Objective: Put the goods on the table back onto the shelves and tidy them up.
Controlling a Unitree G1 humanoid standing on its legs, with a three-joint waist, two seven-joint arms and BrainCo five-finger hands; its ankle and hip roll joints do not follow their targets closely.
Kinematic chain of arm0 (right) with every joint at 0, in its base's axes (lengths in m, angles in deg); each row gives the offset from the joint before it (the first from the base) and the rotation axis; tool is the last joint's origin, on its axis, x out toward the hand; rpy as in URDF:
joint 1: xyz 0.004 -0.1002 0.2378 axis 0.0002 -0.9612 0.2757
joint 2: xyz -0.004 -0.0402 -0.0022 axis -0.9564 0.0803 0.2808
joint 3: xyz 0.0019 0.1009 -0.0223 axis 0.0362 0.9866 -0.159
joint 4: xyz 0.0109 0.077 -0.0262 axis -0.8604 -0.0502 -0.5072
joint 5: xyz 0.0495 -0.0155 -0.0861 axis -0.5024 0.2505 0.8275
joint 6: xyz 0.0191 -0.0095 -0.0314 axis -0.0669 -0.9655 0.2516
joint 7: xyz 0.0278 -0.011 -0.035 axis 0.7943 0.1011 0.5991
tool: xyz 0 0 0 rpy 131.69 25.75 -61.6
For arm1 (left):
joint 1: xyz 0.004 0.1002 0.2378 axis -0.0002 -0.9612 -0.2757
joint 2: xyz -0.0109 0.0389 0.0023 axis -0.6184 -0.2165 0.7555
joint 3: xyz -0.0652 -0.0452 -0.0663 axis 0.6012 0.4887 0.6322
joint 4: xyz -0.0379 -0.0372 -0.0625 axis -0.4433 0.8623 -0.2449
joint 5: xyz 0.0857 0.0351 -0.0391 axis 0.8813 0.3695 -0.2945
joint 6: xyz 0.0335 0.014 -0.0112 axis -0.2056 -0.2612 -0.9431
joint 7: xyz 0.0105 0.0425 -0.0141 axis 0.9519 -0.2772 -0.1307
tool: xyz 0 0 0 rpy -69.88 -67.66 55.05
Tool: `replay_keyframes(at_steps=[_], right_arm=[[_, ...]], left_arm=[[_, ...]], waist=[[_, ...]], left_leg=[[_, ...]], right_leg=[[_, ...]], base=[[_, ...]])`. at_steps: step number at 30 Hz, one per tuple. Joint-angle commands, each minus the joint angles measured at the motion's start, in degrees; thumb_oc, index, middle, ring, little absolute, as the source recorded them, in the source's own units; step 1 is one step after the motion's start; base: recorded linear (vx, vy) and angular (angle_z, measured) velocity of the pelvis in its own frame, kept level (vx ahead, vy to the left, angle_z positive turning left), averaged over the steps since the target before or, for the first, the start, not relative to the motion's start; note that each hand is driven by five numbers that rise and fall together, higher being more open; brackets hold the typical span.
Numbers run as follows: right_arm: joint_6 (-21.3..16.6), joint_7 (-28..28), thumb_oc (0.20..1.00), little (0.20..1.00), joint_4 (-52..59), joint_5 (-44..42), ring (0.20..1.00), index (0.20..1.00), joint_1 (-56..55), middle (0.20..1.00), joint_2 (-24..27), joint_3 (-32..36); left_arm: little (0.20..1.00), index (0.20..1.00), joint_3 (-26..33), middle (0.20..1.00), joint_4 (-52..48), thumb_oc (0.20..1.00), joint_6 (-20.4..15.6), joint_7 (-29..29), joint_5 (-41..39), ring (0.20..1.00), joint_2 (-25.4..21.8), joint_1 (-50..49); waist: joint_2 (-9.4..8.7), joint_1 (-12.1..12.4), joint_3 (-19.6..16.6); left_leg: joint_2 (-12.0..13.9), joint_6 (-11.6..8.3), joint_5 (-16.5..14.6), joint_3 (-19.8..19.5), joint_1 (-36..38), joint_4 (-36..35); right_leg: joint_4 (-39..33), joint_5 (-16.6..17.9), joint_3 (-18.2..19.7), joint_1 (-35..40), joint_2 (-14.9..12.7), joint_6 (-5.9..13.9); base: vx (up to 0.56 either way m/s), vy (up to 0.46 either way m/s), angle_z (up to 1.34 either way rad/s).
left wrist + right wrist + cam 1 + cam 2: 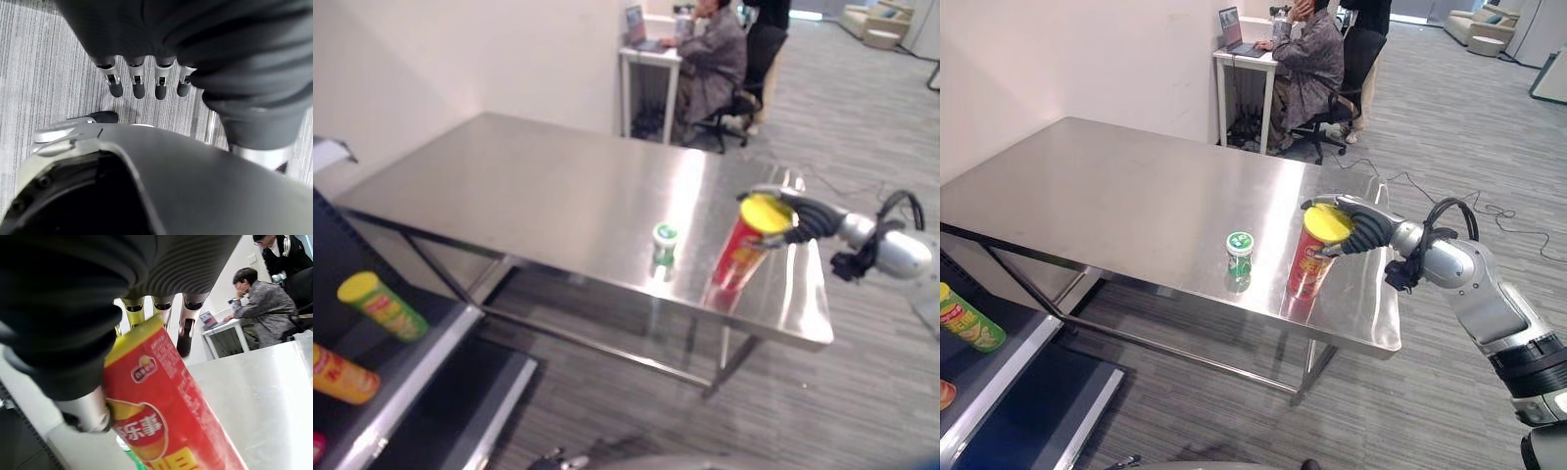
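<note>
Red crisp tube [1313,257], tilted on the table [1136,196], is grasped at its yellow lid by the right hand [1363,227]; left hand [139,81] is relaxed, idle.

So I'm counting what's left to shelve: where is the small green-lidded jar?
The small green-lidded jar stands upright near the steel table's front edge, just left of the tilted red yellow-lidded tube that the right hand grips.
</note>
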Motion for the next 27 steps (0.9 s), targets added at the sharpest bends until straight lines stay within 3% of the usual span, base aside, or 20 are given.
replay_keyframes(at_steps=[1, 9, 14, 17, 18, 19, 20, 23, 27], right_arm=[[-0.3, -4.7, 0.2, 0.2, -1.6, 0.6, 0.2, 0.2, 0.9, 0.2, 2.2, -9.7], [-0.3, -4.6, 0.2, 0.2, -4.1, 1.2, 0.2, 0.2, 0.2, 0.2, 0.2, -11.3], [-0.3, -3.1, 0.2, 0.2, -5.0, 3.2, 0.2, 0.2, -2.0, 0.2, -0.5, -8.5], [-0.5, 3.9, 0.2, 0.2, -5.6, 5.7, 0.2, 0.2, -5.3, 0.2, -2.3, 1.4], [-0.4, 3.9, 0.2, 0.2, -5.5, 5.7, 0.2, 0.2, -5.6, 0.2, -2.3, 1.7], [-0.5, 8.7, 0.2, 0.2, -6.0, 7.9, 0.2, 0.2, -5.9, 0.2, -3.4, 6.2], [-0.5, 8.7, 0.2, 0.2, -5.9, 7.9, 0.2, 0.2, -6.1, 0.2, -3.4, 6.4], [0.5, 17.8, 0.2, 0.2, -4.9, 17.4, 0.2, 0.2, -6.0, 0.2, -4.6, 13.9], [2.1, 24.3, 0.2, 0.2, -2.2, 21.0, 0.2, 0.2, -4.3, 0.2, -7.1, 19.0]], left_arm=[[1.0, 1.0, -0.6, 1.0, 0.8, 1.0, -1.7, 1.0, 0.9, 1.0, 0.8, 2.9], [1.0, 1.0, -0.3, 1.0, 1.1, 1.0, -1.7, 0.8, 0.3, 1.0, 0.8, 3.2], [1.0, 1.0, 0.2, 1.0, 0.6, 1.0, -1.6, 0.4, -0.6, 1.0, 0.9, 3.0], [1.0, 1.0, 0.6, 1.0, 0.8, 1.0, -1.6, -0.3, -0.8, 1.0, 1.3, 3.0], [1.0, 1.0, 0.5, 1.0, 0.8, 1.0, -1.6, -0.3, -0.8, 1.0, 1.3, 3.0], [1.0, 1.0, 0.8, 1.0, 1.0, 1.0, -1.5, -1.0, -0.7, 1.0, 1.2, 3.3], [1.0, 1.0, 0.8, 1.0, 1.0, 1.0, -1.5, -1.0, -0.7, 1.0, 1.2, 3.4], [1.0, 1.0, 1.4, 1.0, 0.9, 1.0, -1.2, -2.6, -0.3, 1.0, 1.4, 4.4], [1.0, 1.0, 1.3, 1.0, 0.9, 1.0, -0.5, -3.8, -0.4, 1.0, 1.3, 5.2]], waist=[[0.45, 2.2, 1.1], [0.2, 2.6, 1.1], [0.25, 2.6, 1.2], [0.63, 2.1, 0.9], [0.59, 2.2, 0.9], [0.68, 1.9, 0.9], [0.65, 2.0, 1.0], [0.67, 1.4, 0.8], [0.52, 1.3, 0.7]], left_leg=[[0.5, -0.02, -4.5, -3.2, -1.9, 0.4], [0.2, 0.15, -4.4, -3.5, -2.0, 0.4], [0.0, 0.26, -4.6, -3.8, -1.9, 0.4], [0.0, 0.41, -4.9, -3.7, -1.7, 0.4], [0.0, 0.4, -4.9, -3.7, -1.7, 0.4], [0.1, 0.5, -5.0, -3.7, -1.6, 0.4], [0.1, 0.5, -5.0, -3.7, -1.6, 0.4], [0.3, 0.72, -5.4, -3.5, -1.3, 0.4], [0.4, 0.85, -5.7, -3.4, -0.8, 0.4]], right_leg=[[2.2, 2.7, -0.9, 1.3, -6.0, 2.9], [2.4, 2.9, -0.9, 1.3, -6.2, 2.9], [2.4, 2.9, -1.1, 1.5, -6.5, 2.9], [2.3, 2.7, -1.1, 1.7, -6.3, 2.9], [2.3, 2.7, -1.1, 1.7, -6.3, 2.9], [2.3, 2.6, -1.1, 1.8, -6.2, 2.9], [2.3, 2.6, -1.1, 1.8, -6.2, 2.9], [2.1, 2.2, -0.8, 2.0, -5.8, 2.9], [1.9, 1.7, -0.4, 2.2, -5.4, 2.9]], base=[[0.0, 0.0, 0.0], [0.0, 0.0, 0.0], [0.0, 0.0, 0.02], [0.0, 0.0, 0.01], [0.01, -0.003, 0.04], [0.0, 0.0, 0.0], [0.0, 0.0, 0.0], [0.0, 0.0, 0.0], [0.0, 0.0, 0.0]])
